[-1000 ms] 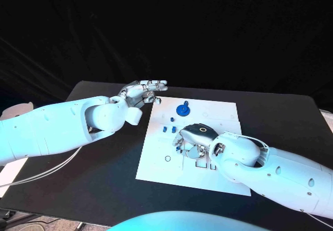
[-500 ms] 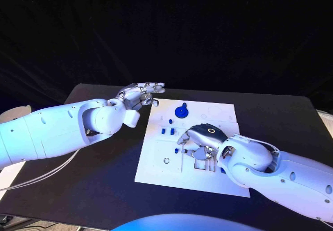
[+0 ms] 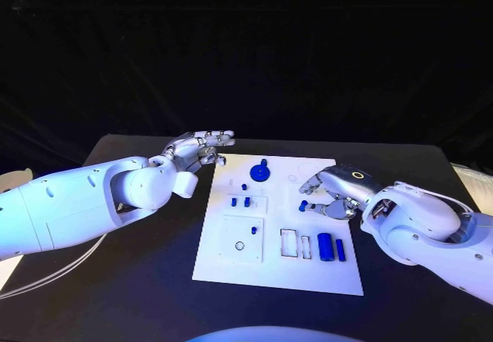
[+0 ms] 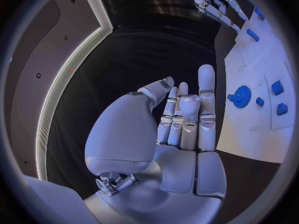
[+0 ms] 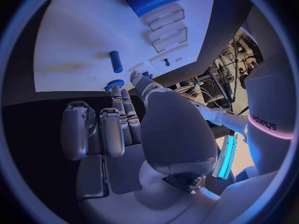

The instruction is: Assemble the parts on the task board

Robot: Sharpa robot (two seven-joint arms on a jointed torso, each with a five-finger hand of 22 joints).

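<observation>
I read "sharpa" on the arm band (image 5: 269,126) while my right hand (image 3: 330,192), fingers curled and holding nothing, hovered over the task board (image 3: 277,274) mid-tabletop (image 3: 154,285) near a small blue part (image 3: 304,206), my left hand (image 3: 198,147) spread beside its far corner.

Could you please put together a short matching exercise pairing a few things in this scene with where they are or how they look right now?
Things:
1. left hand
2. right hand
3. round blue gear
4. large blue cylinder

Descriptions:
A. lies beside the empty slots on the task board's near right part
B. open, beside the board's far left corner
C. sits near the board's far edge
D. above the board's right side, beside a small blue piece

Pairs: 1-B, 2-D, 3-C, 4-A
</observation>
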